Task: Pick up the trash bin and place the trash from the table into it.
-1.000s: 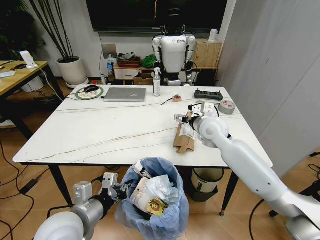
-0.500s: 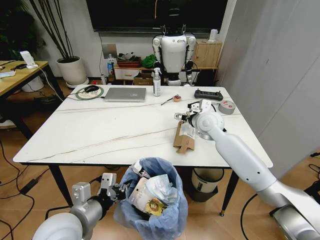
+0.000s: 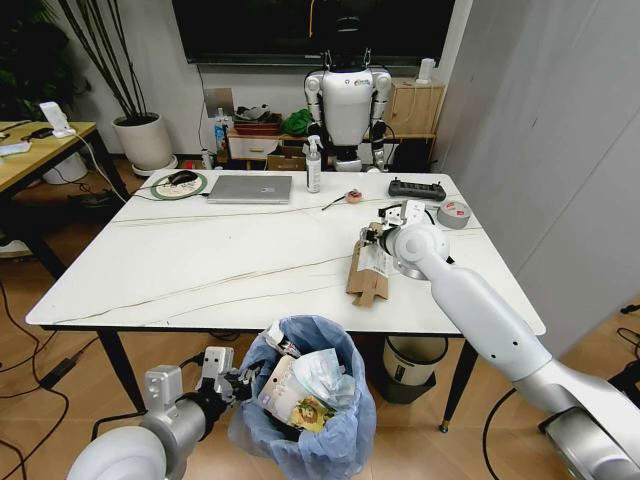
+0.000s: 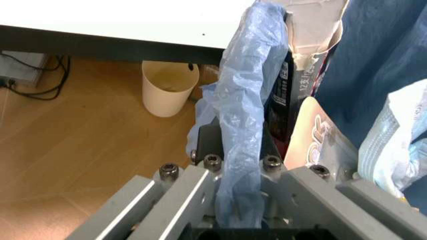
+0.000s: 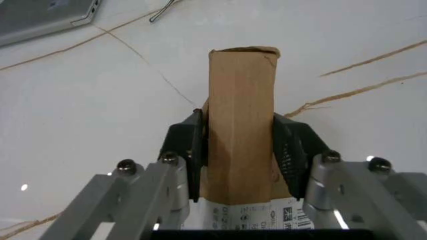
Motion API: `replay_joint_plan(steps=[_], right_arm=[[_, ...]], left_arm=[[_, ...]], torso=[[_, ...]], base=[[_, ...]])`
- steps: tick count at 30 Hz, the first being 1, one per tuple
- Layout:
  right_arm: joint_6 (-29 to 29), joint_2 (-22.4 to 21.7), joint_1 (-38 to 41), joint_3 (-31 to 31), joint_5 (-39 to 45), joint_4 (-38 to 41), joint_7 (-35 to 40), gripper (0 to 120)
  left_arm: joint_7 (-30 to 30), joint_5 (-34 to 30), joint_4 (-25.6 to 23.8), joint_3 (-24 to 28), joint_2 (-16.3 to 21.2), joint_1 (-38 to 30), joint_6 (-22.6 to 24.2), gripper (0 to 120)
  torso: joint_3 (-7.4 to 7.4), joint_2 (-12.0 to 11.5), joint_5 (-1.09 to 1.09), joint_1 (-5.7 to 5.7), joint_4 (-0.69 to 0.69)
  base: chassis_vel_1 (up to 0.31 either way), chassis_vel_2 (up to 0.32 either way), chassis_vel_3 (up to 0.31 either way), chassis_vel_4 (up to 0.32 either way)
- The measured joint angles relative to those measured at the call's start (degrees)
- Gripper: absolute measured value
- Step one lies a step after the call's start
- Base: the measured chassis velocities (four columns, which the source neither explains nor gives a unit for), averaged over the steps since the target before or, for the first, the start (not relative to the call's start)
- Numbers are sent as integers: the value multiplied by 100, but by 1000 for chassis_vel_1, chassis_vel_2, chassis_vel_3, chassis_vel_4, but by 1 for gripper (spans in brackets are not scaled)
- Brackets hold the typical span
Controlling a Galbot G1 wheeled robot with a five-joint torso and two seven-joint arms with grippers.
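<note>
A torn brown cardboard box (image 3: 367, 275), the trash, lies flat on the white table (image 3: 200, 265) near its right front. My right gripper (image 3: 372, 236) is at the box's far end. In the right wrist view the cardboard box (image 5: 241, 115) sits between the black pads (image 5: 195, 155), which are closing in on both its sides, so the gripper (image 5: 240, 157) is not yet shut on it. The trash bin (image 3: 335, 440) with its blue bag hangs below the table's front edge, filled with wrappers and packets (image 3: 300, 388). My left gripper (image 3: 238, 382) is shut on the bag rim (image 4: 250, 100).
A silver laptop (image 3: 250, 188), a spray bottle (image 3: 314, 165), a black controller (image 3: 416, 189) and a grey tape roll (image 3: 454, 213) stand on the table's far side. A grey bin (image 3: 412, 368) sits under the right front corner. A cream bucket (image 4: 170, 87) stands on the floor.
My right arm straightened, and its gripper shifted a little right at the far end of the cardboard box. The left gripper and the bin stayed put.
</note>
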Motion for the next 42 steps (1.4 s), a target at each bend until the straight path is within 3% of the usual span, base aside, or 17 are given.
replay_joint_plan(steps=[11,17,26,34,42], right_arm=[[33,-4,-21,37,-41,27,7,0],[86,-283,-33,129,124,427,91,0],[592,-1047,-329,171,712,2092,-114,0],[1180,-1334,-477,220,1141,3412,-413,0],[1523,-1474,-440,286,1582,3989,-900,0]], left_arm=[[1,3,15,47,-25,-15,-3,0],[1,-2,25,87,-38,-57,-3,0],[-19,-142,75,209,-96,-287,-6,0],[-74,-261,86,209,-70,-320,0,0],[-174,-468,139,243,-78,-334,36,0]], torso=[[0,0,0,0,0],[0,0,0,0,2],[0,1,0,0,0],[-1,2,-1,-1,0],[-1,1,-2,-1,1]], base=[[0,0,0,0],[0,0,0,0],[0,0,0,0],[0,0,0,0],[0,0,0,0]])
